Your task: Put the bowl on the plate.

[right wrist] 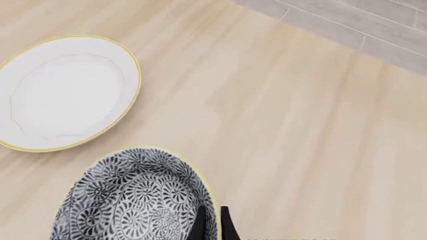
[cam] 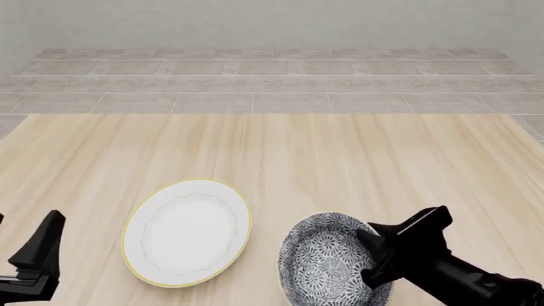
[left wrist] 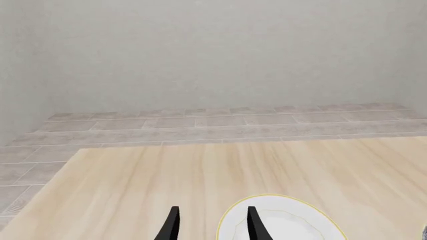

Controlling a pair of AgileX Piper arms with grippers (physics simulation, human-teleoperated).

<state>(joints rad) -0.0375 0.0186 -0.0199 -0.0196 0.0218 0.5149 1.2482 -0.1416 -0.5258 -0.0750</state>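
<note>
Patterned bowl [right wrist: 133, 197] rim pinched by right gripper [right wrist: 212, 222] (plate [right wrist: 67, 92] nearby).

Spanning nearly the whole front view: a pale wooden table [cam: 340, 153] with lengthwise grain, meeting grey floor tiles [cam: 272, 83] along its far edge. Lying flat at about seven o'clock from the table's centre: the plate [cam: 187, 231], white with a gold rim. Sitting at about five o'clock, just beside the plate without touching it: the bowl [cam: 327, 268], patterned inside, at the near edge.
</note>
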